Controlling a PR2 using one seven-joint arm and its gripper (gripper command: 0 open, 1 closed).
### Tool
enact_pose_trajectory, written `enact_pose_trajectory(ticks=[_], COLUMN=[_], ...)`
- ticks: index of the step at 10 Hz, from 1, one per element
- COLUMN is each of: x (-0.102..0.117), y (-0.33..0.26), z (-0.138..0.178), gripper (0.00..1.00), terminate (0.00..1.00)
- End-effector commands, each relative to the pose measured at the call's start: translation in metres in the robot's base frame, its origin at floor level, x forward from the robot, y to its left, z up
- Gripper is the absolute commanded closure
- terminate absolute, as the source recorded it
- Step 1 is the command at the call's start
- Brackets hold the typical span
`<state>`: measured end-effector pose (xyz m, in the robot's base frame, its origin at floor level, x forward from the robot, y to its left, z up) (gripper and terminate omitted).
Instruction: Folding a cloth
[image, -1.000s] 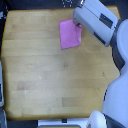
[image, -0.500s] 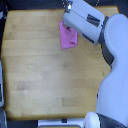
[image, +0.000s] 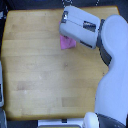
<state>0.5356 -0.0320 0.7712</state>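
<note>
The pink-magenta cloth lies on the far part of the wooden tabletop. Only its lower part shows below the arm. The white arm reaches in from the exterior view's right, and its boxy end hangs right over the cloth's upper part. The gripper sits at the left end of that box, above the cloth. Its fingers are hidden by the arm's body, so I cannot tell whether they are open, shut, or holding the cloth.
The robot's large white body fills the exterior view's right side. A white object sits at the left edge of the table. Dark floor shows beyond the table's far edge.
The arm has moved toward the exterior view's left, over the cloth. It now covers more of the cloth, and the visible pink patch is smaller.
</note>
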Motion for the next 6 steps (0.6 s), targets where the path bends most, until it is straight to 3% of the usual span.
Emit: enact_pose_trajectory(ticks=[1, 6], x=[-0.0065, -0.0002], y=[0.0169, 0.0173], z=[-0.0132, -0.0212], gripper=[1.0, 1.0], terminate=[0.0, 0.0])
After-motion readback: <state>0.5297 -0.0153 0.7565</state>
